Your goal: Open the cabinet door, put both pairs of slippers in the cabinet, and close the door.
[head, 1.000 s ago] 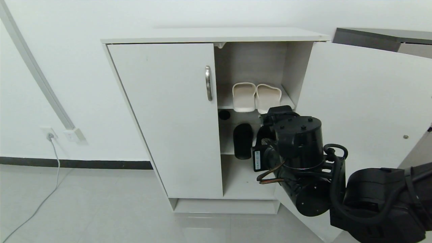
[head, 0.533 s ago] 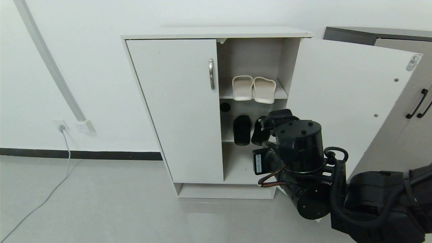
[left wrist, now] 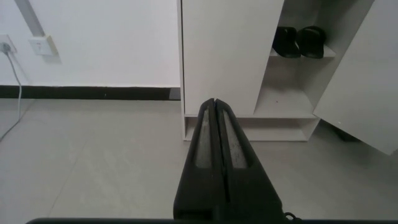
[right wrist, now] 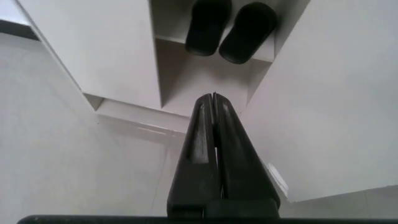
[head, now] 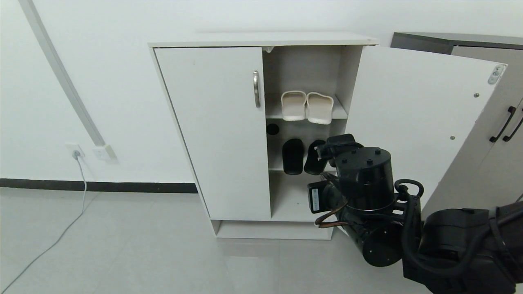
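The white cabinet (head: 261,39) stands against the wall, its left door (head: 212,130) closed and its right door (head: 412,122) swung wide open. A white pair of slippers (head: 305,107) lies on the upper shelf. A black pair of slippers (head: 304,156) lies on the middle shelf, toes outward. My right arm (head: 363,183) is low in front of the open half. Its right gripper (right wrist: 214,99) is shut and holds nothing, pointing at the black slippers (right wrist: 230,25) from a short way off. My left gripper (left wrist: 214,102) is shut and holds nothing, over the floor, facing the cabinet.
A grey cabinet (head: 490,122) with black handles stands behind the open door on the right. A wall socket with a cable (head: 75,155) trailing over the floor is at the left. Bare tiled floor (head: 122,253) lies before the cabinet. The bottom shelf (head: 290,204) is bare.
The whole head view has shifted: the camera backed away from the cabinet. My right arm has drawn back from the middle shelf, uncovering the second black slipper.
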Controlling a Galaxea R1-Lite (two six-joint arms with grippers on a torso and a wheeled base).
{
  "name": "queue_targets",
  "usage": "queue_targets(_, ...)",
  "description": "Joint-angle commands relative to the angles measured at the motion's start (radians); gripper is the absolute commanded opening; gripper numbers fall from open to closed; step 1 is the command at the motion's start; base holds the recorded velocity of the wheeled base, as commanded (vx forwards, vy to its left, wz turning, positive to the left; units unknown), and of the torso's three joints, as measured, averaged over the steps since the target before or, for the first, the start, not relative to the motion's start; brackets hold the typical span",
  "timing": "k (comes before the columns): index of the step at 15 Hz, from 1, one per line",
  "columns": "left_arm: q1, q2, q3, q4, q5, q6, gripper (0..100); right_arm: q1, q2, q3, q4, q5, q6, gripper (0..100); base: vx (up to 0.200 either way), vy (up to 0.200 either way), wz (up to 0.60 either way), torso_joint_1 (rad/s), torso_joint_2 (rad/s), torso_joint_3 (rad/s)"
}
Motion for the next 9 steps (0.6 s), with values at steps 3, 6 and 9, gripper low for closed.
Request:
queue_targets(3, 0.0, 0.0, 0.0, -0.002, 0.0, -0.001, 0, 0.0, 0.005, 0.008, 0.0, 0.001, 0.0, 0, 0.0, 0.0, 0.0, 0.0, 0.0, 0.0)
queue_targets(6, 0.0, 0.0, 0.0, 0.0, 0.0, 0.001, 0, 0.0, 0.005, 0.011, 0.0, 0.001, 0.0, 0, 0.0, 0.0, 0.0, 0.0, 0.0, 0.0)
queue_targets(9, 0.0, 0.001, 0.0, -0.002, 0.0, 0.001, 0, -0.002, 0.006, 0.019, 0.001, 0.003, 0.0, 0, 0.0, 0.0, 0.0, 0.0, 0.0, 0.0)
